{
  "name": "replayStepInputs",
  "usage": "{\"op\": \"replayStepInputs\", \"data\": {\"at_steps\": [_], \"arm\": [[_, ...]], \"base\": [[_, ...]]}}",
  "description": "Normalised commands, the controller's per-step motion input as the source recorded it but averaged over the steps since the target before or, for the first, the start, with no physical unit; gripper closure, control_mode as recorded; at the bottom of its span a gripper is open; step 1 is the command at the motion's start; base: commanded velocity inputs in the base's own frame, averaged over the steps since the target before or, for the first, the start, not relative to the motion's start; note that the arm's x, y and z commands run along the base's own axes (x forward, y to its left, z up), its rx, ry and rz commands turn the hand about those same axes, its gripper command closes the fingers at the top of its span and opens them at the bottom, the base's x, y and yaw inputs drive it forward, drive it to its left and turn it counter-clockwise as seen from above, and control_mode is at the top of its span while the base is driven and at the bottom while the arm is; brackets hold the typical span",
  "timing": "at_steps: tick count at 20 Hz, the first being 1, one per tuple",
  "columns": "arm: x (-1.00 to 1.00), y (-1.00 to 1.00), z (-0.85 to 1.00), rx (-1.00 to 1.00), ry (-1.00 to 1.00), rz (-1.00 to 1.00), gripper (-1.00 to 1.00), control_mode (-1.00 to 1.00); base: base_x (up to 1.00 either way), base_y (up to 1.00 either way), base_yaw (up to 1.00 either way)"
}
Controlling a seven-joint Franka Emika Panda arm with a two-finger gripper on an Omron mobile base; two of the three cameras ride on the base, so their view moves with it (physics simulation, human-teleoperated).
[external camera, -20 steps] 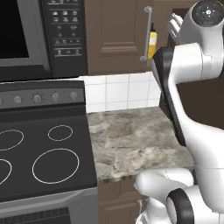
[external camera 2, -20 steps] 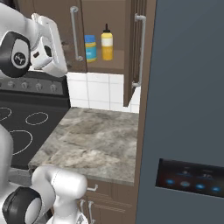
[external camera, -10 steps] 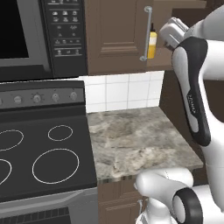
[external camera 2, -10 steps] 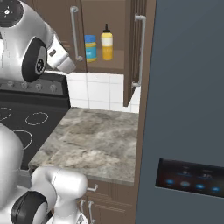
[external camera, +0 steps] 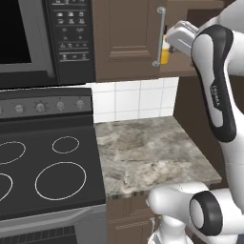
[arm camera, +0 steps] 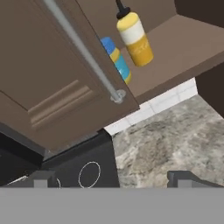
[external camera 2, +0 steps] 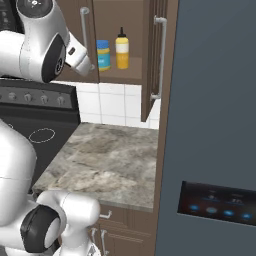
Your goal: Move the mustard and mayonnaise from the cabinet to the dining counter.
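The cabinet (external camera 2: pixel 125 20) stands open above the worktop, its left door (external camera: pixel 126 35) shut and its right door (external camera 2: pixel 152 55) swung out edge-on. On the shelf stand the mustard (external camera 2: pixel 122 48), a slim yellow bottle with a dark nozzle, and the blue-lidded mayonnaise (external camera 2: pixel 103 55) to its left. In the hand view the mustard (arm camera: pixel 134 37) is in full sight, while the mayonnaise (arm camera: pixel 117 59) is half hidden behind the door's edge. My gripper (arm camera: pixel 113 178) is open and empty, short of the shelf and level with the left door's edge (external camera: pixel 181 34). The dining counter is out of view.
A small marble worktop (external camera: pixel 147 152) lies below the cabinet, with white tiles (external camera: pixel 128 100) behind it. To the left are a black stove (external camera: pixel 47 162) and a microwave (external camera: pixel 43 38). A tall grey fridge panel (external camera 2: pixel 215 125) walls off the right side.
My arm has swung the hand up and in toward the cabinet opening, close to the mustard. The jaws stayed open, and the bottle and jar have not moved.
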Motion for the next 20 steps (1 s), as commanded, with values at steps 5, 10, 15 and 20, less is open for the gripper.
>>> {"op": "replayStepInputs", "data": {"at_steps": [5, 10, 15, 20], "arm": [[0.35, 0.08, 0.0, -0.12, 0.0, 0.05, -1.0, -1.0], [0.37, 0.0, 0.0, -0.17, 0.0, 0.0, -1.0, -1.0], [0.42, 0.01, 0.0, -0.07, 0.0, 0.0, -1.0, -1.0], [0.37, 0.0, 0.0, -0.03, 0.0, 0.0, -1.0, -1.0]], "base": [[0.0, 0.0, 0.0], [0.0, 0.0, 0.0], [0.0, 0.0, 0.0], [0.0, 0.0, 0.0]]}}
